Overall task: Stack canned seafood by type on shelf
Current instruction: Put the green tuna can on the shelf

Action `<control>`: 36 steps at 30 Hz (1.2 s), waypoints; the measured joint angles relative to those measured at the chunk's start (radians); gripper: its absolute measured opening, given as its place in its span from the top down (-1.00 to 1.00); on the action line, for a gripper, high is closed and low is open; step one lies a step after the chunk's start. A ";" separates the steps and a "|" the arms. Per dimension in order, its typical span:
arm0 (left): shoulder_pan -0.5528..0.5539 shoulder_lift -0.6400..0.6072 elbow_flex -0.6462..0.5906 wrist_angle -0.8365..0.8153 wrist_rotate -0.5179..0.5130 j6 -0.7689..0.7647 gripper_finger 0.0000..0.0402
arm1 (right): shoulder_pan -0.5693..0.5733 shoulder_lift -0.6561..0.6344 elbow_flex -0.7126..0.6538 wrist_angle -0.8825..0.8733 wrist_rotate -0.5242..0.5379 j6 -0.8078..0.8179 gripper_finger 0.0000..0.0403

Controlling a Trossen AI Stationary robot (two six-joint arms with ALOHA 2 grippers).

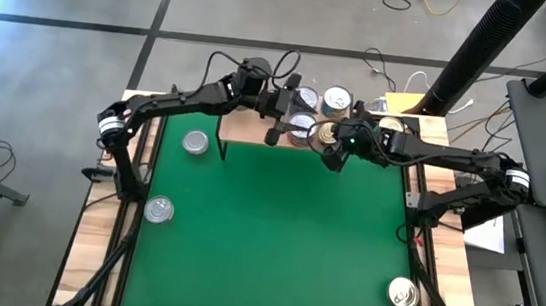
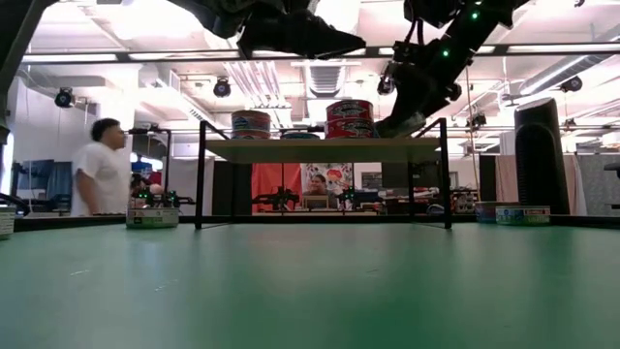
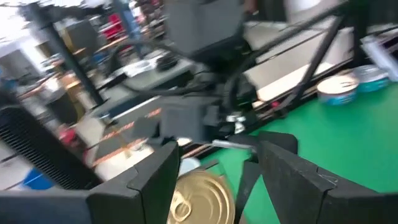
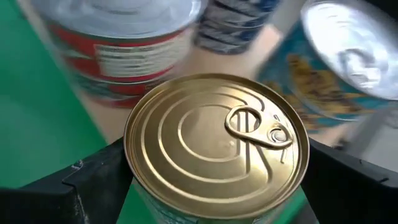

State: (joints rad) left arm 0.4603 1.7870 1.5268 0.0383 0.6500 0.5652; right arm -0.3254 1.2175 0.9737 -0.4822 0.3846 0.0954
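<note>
Progress stood near halfway: several tins sat on the shelf [image 1: 245, 128], six tins waited on the table [image 1: 265, 233]. My right claw [image 1: 331, 139] sat wide around a gold tin [image 4: 216, 144]; I couldn't tell if my left claw [image 1: 279, 113] gripped anything.

Gold-topped tin [image 4: 216, 146]: glossy brushed metal, ringed ribs, pull tab. Neighbouring tins [image 4: 118, 43]: shiny silver lids, printed paper labels. Shelf [image 1: 255, 129]: pale matt wood. Desk [image 1: 265, 233]: matt green mat, wooden border. Right gripper [image 4: 205, 186]: matt black plastic fingers.

We see the shelf [image 1: 255, 128] at the worktop's [image 1: 265, 233] far edge, cans [image 1: 305, 100] clustered on its right half.
</note>
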 joint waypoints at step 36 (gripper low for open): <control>-0.027 0.217 0.295 -0.391 -0.111 -0.134 0.30 | -0.057 0.029 0.040 -0.016 -0.121 -0.054 -0.99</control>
State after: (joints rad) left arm 0.4329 2.0040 1.8221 -0.3530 0.5388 0.4309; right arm -0.3829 1.2469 1.0140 -0.4984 0.2640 0.0413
